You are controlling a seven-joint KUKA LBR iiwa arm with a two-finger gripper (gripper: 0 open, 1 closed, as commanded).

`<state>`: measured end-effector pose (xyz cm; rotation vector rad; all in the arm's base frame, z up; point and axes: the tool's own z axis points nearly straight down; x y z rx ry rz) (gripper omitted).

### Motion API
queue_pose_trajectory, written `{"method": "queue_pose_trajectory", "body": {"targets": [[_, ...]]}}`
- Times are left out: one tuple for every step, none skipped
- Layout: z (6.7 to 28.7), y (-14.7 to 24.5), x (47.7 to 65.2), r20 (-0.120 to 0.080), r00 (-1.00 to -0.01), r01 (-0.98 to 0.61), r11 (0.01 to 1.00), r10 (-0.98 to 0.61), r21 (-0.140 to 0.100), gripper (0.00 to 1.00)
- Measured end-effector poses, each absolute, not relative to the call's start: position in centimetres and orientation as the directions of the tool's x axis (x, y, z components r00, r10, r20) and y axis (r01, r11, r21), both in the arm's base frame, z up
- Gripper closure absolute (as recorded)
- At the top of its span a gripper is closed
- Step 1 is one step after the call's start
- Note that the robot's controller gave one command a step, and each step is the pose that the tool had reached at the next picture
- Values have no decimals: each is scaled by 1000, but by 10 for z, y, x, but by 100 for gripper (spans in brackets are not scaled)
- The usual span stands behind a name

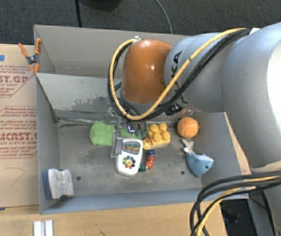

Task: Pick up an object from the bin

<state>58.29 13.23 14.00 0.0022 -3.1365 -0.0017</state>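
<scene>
Camera view: gripper (pixel 119 137) stands over the upper-left end of the white toy phone (pixel 129 157), whose long axis runs down-frame from it (green lump (pixel 100 132) just left of the phone's top). Open or clenched: cannot tell.

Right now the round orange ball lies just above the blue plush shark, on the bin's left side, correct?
No, wrong side. The camera view shows the round orange ball just above the blue plush shark on the right side of the grey metal bin.
</scene>
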Motion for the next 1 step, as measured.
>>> {"method": "queue_pose_trajectory", "body": {"targets": [[149, 126, 578, 2, -995, -103, 995, -103, 1, 0]]}}
